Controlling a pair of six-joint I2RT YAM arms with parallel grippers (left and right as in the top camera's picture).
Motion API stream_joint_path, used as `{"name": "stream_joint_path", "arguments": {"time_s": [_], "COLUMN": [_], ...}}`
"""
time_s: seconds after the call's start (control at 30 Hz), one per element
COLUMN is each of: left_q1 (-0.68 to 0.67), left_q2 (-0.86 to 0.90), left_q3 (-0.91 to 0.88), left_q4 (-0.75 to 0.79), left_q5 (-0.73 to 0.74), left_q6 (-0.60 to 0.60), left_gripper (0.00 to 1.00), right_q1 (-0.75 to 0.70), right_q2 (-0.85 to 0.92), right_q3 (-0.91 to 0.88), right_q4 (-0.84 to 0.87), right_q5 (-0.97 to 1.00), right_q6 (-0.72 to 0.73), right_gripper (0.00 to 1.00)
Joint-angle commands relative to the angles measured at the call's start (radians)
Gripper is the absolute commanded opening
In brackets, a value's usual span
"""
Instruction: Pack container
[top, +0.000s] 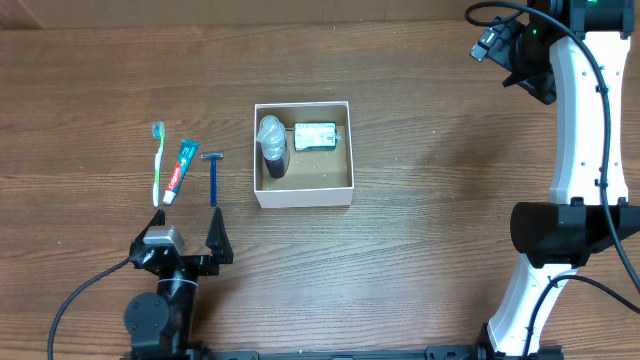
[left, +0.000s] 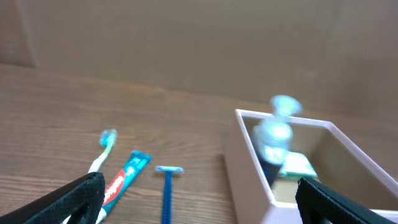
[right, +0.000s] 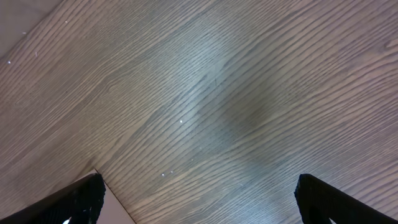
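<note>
- White-walled container (top: 303, 197), ahead-right of left jaws, partly packed.
- Razor (top: 213, 180) just ahead of left jaws: likely next pick; lower, close.
- Left jaws, right jaws: released, empty.

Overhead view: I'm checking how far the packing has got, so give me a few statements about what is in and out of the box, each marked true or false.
1. The spray bottle is inside the container. True.
2. The toothbrush, toothpaste and razor lie on the table, left of the container. True.
3. The container holds only the spray bottle. False: a green-and-white packet lies beside it.
4. The left gripper grips the razor. False: it is open and empty, short of the razor.
5. The right gripper is open. True.
</note>
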Motion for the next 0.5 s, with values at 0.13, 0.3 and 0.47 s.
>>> {"name": "stream_joint_path", "arguments": {"time_s": [0.13,0.3,0.47], "left_q1": [0.006,0.006,0.006], "left_q2": [0.562,0.977,1.183], "left_q3": [0.576,1.07,1.244], "left_q4": [-0.254,-0.608,-0.806], "left_q5": [0.105,0.251,0.25], "left_q6": [0.09,0.091,0.146], "left_gripper": [1.0,1.0,1.0], "right_q1": [-0.003,-0.003,-0.003], "right_q2": [-0.009,-0.009,-0.009], "right_q3": [0.015,0.015,0.015], "right_q4": [0.002,0.002,0.002], "right_q5": [-0.004,-0.004,-0.004], "right_q6": [-0.004,-0.004,-0.004], "right_gripper": [1.0,1.0,1.0]}}
